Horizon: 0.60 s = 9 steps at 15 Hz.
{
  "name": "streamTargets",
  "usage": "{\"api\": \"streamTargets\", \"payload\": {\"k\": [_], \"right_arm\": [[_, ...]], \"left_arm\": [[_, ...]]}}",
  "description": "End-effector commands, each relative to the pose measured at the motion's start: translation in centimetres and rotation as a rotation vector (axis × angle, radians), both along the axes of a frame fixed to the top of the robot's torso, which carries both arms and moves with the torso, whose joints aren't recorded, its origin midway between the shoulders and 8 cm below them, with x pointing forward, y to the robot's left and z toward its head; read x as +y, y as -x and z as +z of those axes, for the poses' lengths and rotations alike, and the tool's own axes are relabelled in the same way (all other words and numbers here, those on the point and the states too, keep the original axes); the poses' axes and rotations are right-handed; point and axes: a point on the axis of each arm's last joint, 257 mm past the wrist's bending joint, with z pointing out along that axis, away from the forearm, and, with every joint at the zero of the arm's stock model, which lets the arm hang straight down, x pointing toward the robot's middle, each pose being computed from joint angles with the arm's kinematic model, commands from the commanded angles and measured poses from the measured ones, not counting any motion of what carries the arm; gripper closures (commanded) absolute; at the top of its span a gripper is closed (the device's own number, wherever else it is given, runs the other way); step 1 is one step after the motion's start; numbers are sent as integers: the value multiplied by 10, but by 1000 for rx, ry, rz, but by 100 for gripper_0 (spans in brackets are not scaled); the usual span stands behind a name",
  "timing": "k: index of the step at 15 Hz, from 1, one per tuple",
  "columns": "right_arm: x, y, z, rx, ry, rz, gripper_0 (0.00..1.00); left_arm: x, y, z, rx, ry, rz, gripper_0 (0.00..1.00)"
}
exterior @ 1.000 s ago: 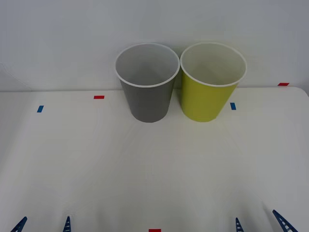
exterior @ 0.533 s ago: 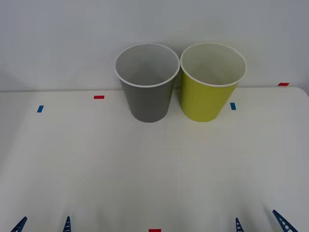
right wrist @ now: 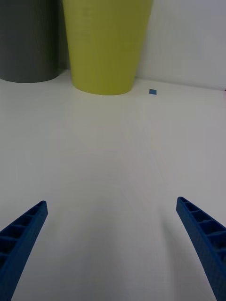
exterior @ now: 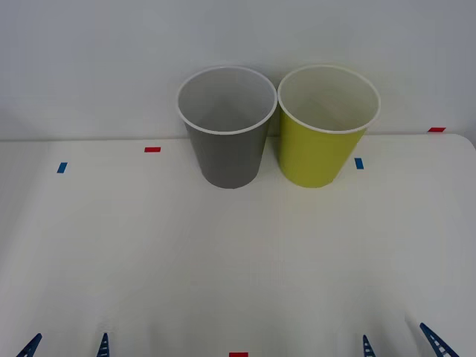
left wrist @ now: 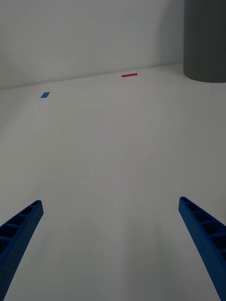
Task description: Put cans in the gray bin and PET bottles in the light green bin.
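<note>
The gray bin [exterior: 227, 126] and the light green bin [exterior: 327, 125] stand side by side at the back of the white table, both upright with white rims and pale insides that look bare. No cans or PET bottles are in view. My left gripper [exterior: 67, 346] rests open at the table's near left edge, nothing between its blue fingers [left wrist: 19, 235]. My right gripper [exterior: 401, 344] rests open at the near right edge. The right wrist view looks toward the light green bin [right wrist: 106, 44] with the gray bin [right wrist: 28, 40] beside it. The gray bin [left wrist: 206, 40] also stands off to one side in the left wrist view.
Small tape marks lie on the table [exterior: 238, 253]: red ones [exterior: 152, 149] and blue ones [exterior: 62, 167] near the back, another red one [exterior: 238, 355] at the front edge. A plain wall rises right behind the bins.
</note>
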Motion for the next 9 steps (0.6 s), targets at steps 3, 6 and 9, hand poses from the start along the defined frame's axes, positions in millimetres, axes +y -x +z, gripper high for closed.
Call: {"api": "streamTargets", "payload": {"k": [3,6,9], "right_arm": [[0,0,0,0,0,0,5],[0,0,0,0,0,0,6],[0,0,0,0,0,0,5]], "left_arm": [[0,0,0,0,0,0,0],[0,0,0,0,0,0,0],[0,0,0,0,0,0,0]]}}
